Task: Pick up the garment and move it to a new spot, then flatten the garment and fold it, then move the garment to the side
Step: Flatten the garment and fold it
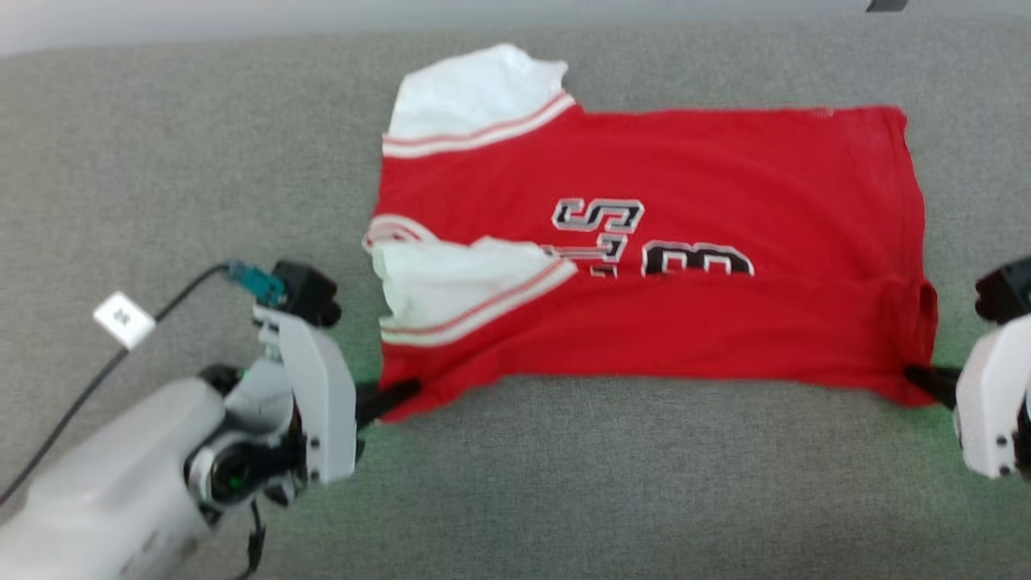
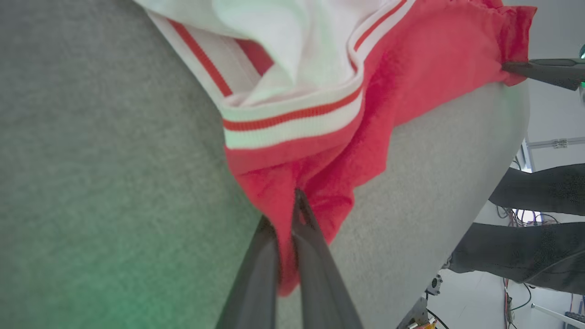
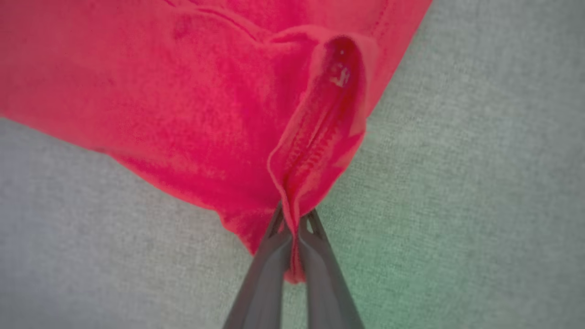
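Note:
The garment (image 1: 685, 242), a red jersey with white sleeves and black-and-white lettering, lies spread sideways on the grey surface, its near half folded over. My left gripper (image 1: 403, 392) is shut on the garment's near-left corner; the left wrist view shows red cloth (image 2: 292, 183) pinched between its fingers (image 2: 315, 256). My right gripper (image 1: 918, 377) is shut on the near-right corner, where a fold of red hem (image 3: 315, 137) rises from between its fingertips (image 3: 320, 256). In the left wrist view the right gripper's dark fingers (image 2: 544, 71) hold the near-right corner.
The grey fabric surface (image 1: 564, 483) stretches all round the shirt. A black cable with a white tag (image 1: 123, 319) runs along my left arm. In the left wrist view a person's dark-trousered legs (image 2: 539, 219) stand beyond the surface's edge, with cables on the floor.

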`<state>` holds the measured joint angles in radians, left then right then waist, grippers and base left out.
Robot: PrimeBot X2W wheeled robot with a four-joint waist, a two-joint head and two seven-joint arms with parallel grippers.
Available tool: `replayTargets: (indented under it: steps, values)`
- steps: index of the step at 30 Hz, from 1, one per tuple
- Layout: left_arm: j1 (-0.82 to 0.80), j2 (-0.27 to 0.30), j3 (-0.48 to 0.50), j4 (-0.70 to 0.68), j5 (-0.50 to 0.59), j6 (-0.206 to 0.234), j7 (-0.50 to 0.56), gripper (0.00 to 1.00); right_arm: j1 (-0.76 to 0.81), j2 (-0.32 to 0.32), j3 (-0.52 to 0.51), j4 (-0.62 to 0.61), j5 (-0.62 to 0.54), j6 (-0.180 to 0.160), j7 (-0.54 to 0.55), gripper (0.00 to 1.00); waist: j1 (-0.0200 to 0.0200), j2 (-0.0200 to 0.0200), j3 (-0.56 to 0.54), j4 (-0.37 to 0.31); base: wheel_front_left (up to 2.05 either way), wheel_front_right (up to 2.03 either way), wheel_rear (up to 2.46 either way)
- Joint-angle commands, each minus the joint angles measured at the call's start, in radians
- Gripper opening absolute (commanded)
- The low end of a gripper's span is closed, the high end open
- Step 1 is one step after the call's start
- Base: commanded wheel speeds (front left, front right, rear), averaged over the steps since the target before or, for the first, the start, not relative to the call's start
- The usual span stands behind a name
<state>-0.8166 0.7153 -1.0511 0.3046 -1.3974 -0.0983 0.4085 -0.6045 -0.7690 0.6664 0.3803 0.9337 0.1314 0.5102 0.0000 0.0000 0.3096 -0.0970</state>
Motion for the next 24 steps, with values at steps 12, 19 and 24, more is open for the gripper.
replayTargets:
  steps: [12, 19, 24]
  values:
    - [0.219, 0.195, -0.005, -0.378, -0.021, 0.150, -0.083, 0.00, 0.213, -0.130, -0.037, -0.178, 0.038, -0.002, -0.009, 0.00, 0.0000, 0.0000, -0.043, 0.010, 0.00, 0.00, 0.00]
    - [0.293, 0.239, 0.008, -0.485, -0.022, 0.224, -0.163, 0.10, 0.288, -0.131, -0.112, -0.218, 0.006, -0.002, -0.040, 0.73, 0.0000, 0.0000, -0.043, 0.012, 0.00, 0.00, 0.00]
    - [0.322, 0.232, 0.030, -0.491, -0.026, 0.252, -0.231, 1.00, 0.313, -0.096, -0.198, -0.216, -0.040, -0.002, -0.109, 1.00, 0.0000, 0.0000, -0.045, 0.009, 0.00, 0.00, 0.00]
